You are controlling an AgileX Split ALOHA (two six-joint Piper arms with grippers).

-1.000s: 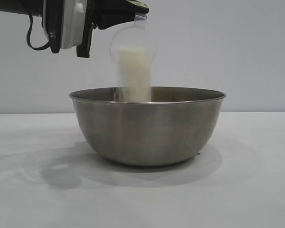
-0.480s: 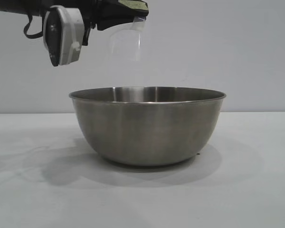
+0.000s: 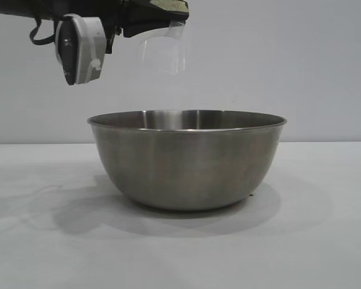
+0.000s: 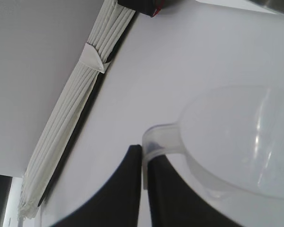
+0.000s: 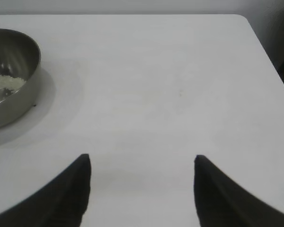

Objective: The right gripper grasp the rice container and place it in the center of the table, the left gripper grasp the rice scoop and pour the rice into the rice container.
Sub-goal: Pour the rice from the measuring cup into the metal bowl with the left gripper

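On the white worktop [image 3: 42, 253] stood the bowl [image 3: 186, 159], roughly central, with rice [image 5: 2, 84] heaped in its bottom. My right fingers [image 5: 142, 189] hung apart and empty, well clear of the bowl. Above and behind the near rim, my left fingers [image 4: 143, 189] were pressed together on the scoop's handle, holding the scoop [image 3: 162, 53] tipped over the bowl, and it looked empty. I judged the pour done. The risk from here lay in my left arm: a thin, slick handle could twist in so narrow a pinch, and if I lowered carelessly the scoop might clip the rim, shifting the bowl or scattering grains.
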